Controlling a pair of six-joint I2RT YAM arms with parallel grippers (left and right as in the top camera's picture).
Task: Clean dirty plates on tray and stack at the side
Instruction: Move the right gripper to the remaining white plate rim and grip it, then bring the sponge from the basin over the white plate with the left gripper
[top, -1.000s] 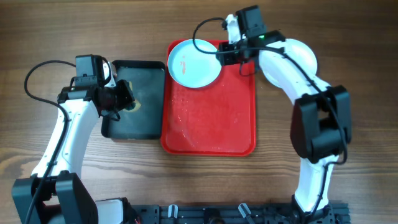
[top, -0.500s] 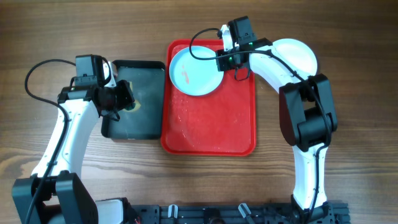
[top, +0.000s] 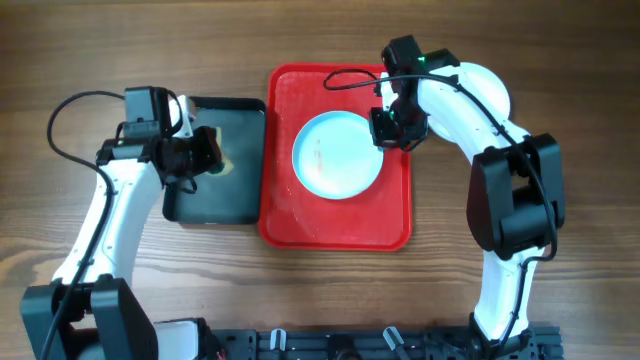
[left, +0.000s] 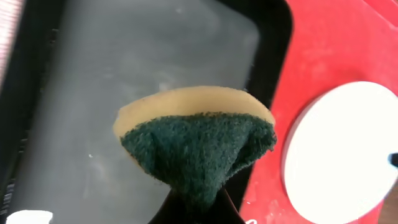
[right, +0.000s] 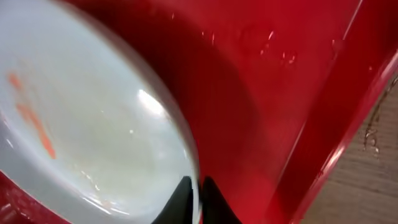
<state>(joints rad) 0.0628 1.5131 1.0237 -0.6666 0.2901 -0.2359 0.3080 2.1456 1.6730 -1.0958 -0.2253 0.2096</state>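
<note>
The left gripper (top: 207, 157) hung over the small black rectangular plastic tray (top: 215, 197), toward that tray's 11 o'clock corner. In the left wrist view its jaws were pressed together on the folded base of a dark green scouring sponge with a yellow foam backing (left: 199, 143), which fanned out above the pinch toward 12 o'clock. The black tray lay just beside the large red rectangular plastic tray with a raised rim (top: 335, 220), at its 9 o'clock side, both on the brown wooden table (top: 100, 50).

A round, shallow, pale light-blue plate (top: 335, 160) lay flat inside the red tray, near its middle and a little toward 12 o'clock. Thin orange-red smears (right: 34, 127) marked the plate's inner face.

The right gripper (top: 388, 128) sat at the plate's 2 o'clock edge. In the right wrist view its two dark fingertips (right: 181, 198) stood almost closed, pinching the plate's rim between them, with wet red tray floor spreading toward 1 o'clock and a strip of table at 4 o'clock.
</note>
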